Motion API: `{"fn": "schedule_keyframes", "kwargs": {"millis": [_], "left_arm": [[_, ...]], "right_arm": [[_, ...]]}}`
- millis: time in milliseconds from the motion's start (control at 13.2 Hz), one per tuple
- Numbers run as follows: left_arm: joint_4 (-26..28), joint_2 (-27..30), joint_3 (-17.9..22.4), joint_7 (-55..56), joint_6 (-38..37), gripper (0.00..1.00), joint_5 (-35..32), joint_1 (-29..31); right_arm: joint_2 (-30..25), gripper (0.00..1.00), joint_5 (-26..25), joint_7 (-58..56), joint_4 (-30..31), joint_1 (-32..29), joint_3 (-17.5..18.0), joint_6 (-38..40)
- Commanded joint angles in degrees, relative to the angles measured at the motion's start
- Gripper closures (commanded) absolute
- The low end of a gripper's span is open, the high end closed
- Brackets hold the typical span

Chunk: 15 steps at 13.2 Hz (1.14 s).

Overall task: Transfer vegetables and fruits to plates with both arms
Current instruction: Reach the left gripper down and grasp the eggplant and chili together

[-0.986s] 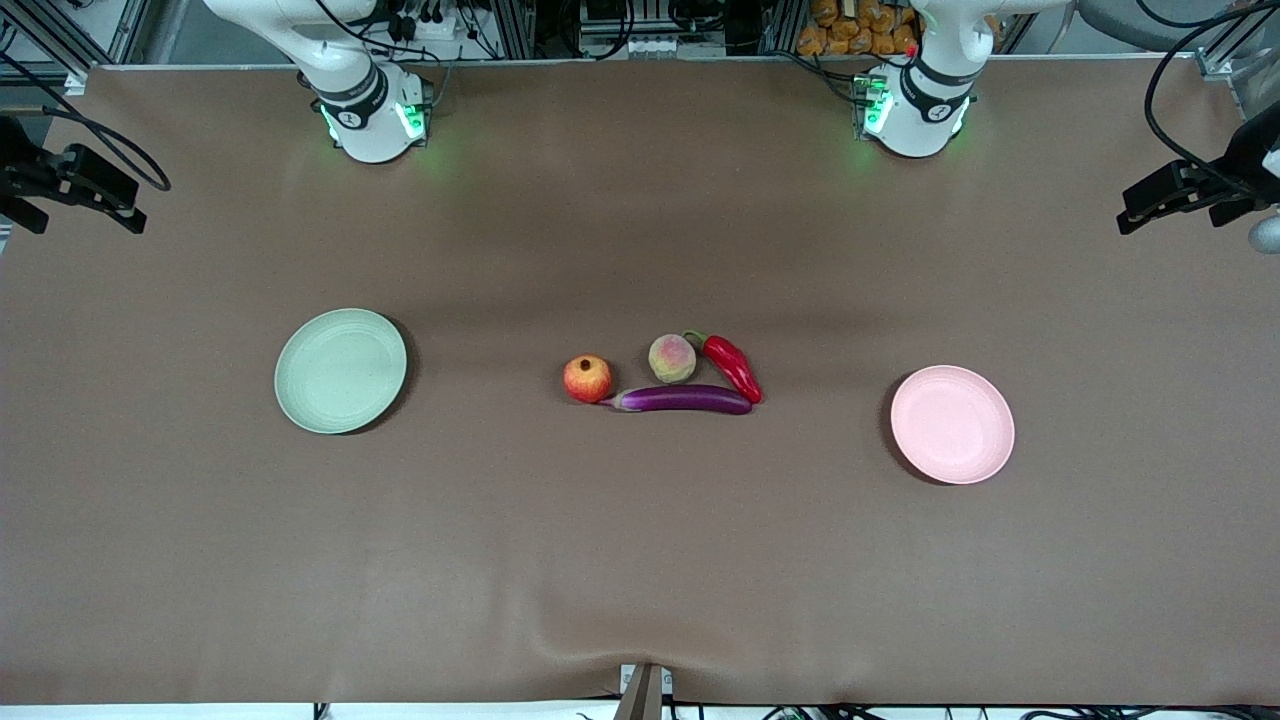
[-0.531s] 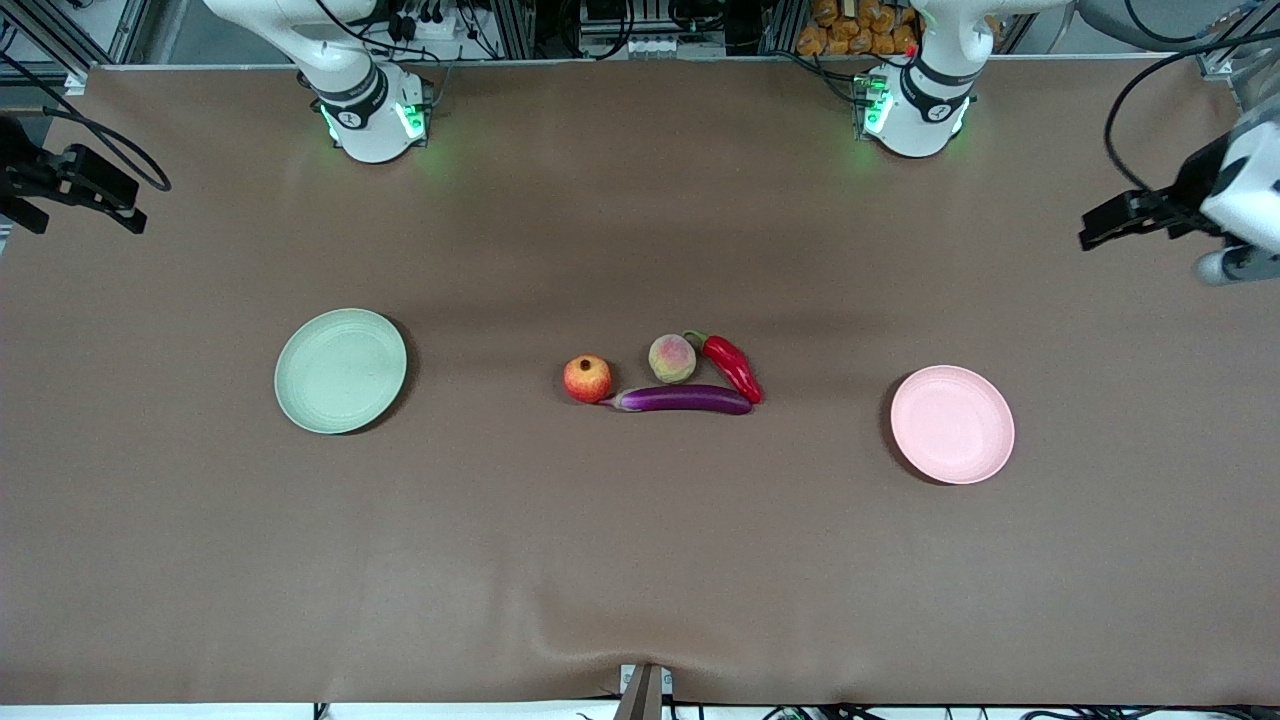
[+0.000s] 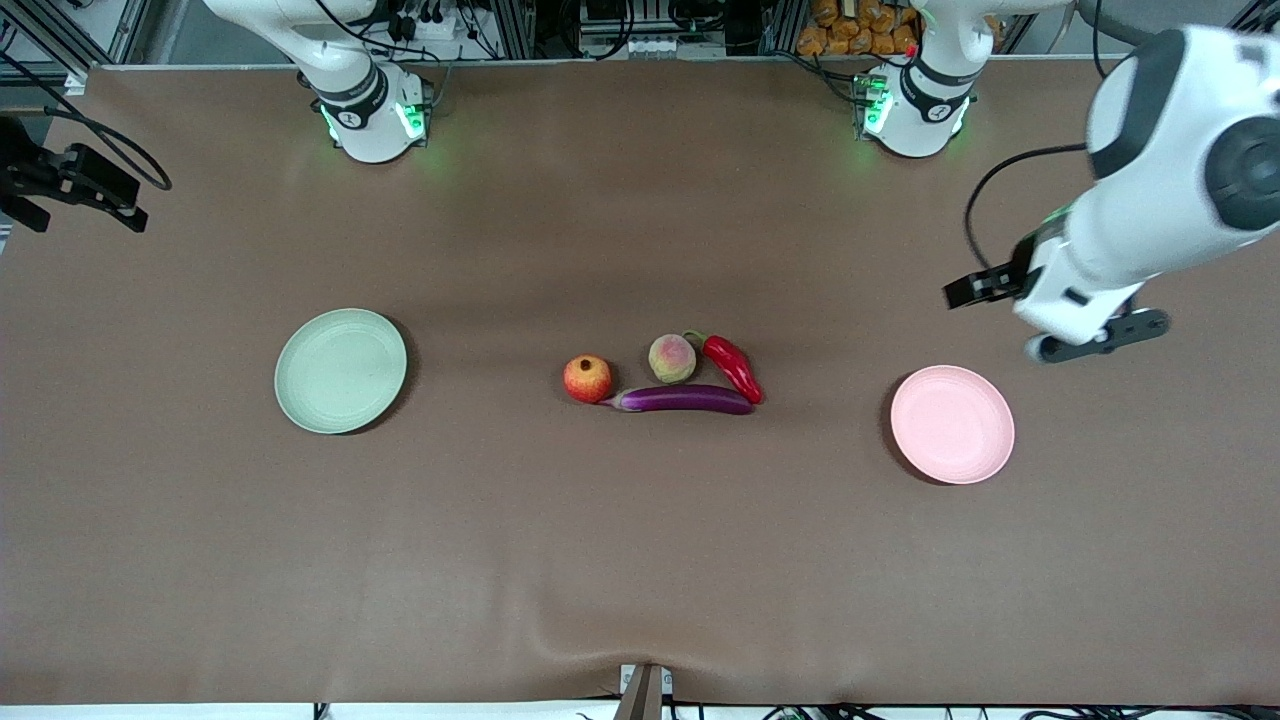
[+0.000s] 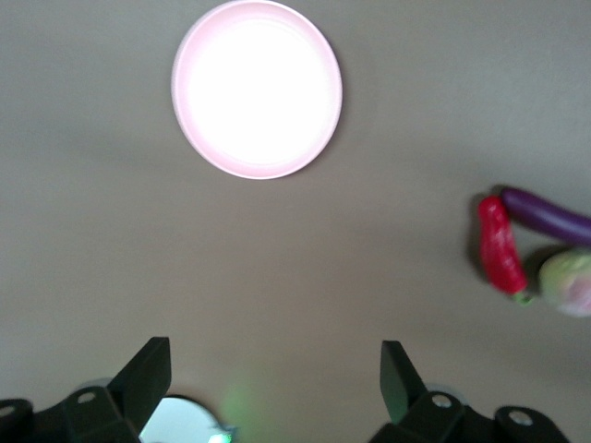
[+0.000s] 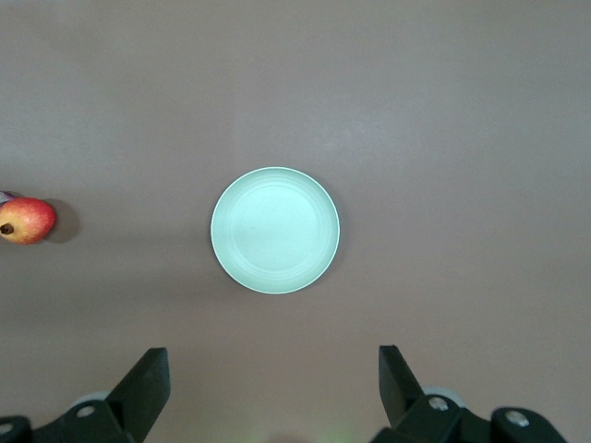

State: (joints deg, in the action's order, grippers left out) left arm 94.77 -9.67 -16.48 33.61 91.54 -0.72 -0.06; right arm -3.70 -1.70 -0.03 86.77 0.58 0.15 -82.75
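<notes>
The four items are clustered mid-table between the two plates: the pomegranate [image 3: 587,379] toward the right arm's end, the peach [image 3: 672,358] and chili [image 3: 734,367] side by side, and the eggplant [image 3: 683,400] nearest the front camera, its long axis laid along the table's length from one arm's end to the other. None has been moved yet.

The left gripper [image 4: 275,377] is spread wide and holds nothing. It hangs over bare table close to the pink plate [image 3: 952,424], at about the plate's one o'clock in the front view. From it the chili lies at roughly nine o'clock in that view — the closest item, with the eggplant's blunt end touching or nearly touching it.

The right gripper [image 5: 273,378] is likewise wide open and empty, high up off to the side of the green plate [image 5: 275,230], and this arm is judged to be waiting. The pomegranate is the item nearest its side.
</notes>
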Motion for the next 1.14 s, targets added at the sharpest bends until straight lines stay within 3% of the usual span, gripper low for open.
{"fn": "schedule_keyframes", "kwargs": {"millis": [0,152,606,834,1061], "left_arm": [[4.7,0.1,-2.4,7.9,6.2,0.0,0.2,-1.2],[7.7,-1.4,-2.9,14.1,10.9,0.0,0.2,-3.8],[7.6,-12.3,-2.9,40.7,23.2,0.0,0.4,-11.9],[7.0,-17.2,-2.9,53.1,32.8,0.0,-0.1,-14.0],[2.6,-23.0,-2.3,63.0,36.3,0.0,-0.4,-16.6]], "right_arm": [[0.5,0.0,-0.1,-0.8,-1.1,-1.4,0.8,1.2],[0.5,0.0,-0.1,-1.2,-1.1,-1.4,0.8,1.6],[0.5,0.0,-0.1,-1.1,-1.1,-1.4,0.8,1.7],[0.5,0.0,-0.1,-1.1,-1.1,-1.4,0.8,1.7],[0.5,0.0,-0.1,-1.1,-1.1,-1.5,0.8,1.9]]}}
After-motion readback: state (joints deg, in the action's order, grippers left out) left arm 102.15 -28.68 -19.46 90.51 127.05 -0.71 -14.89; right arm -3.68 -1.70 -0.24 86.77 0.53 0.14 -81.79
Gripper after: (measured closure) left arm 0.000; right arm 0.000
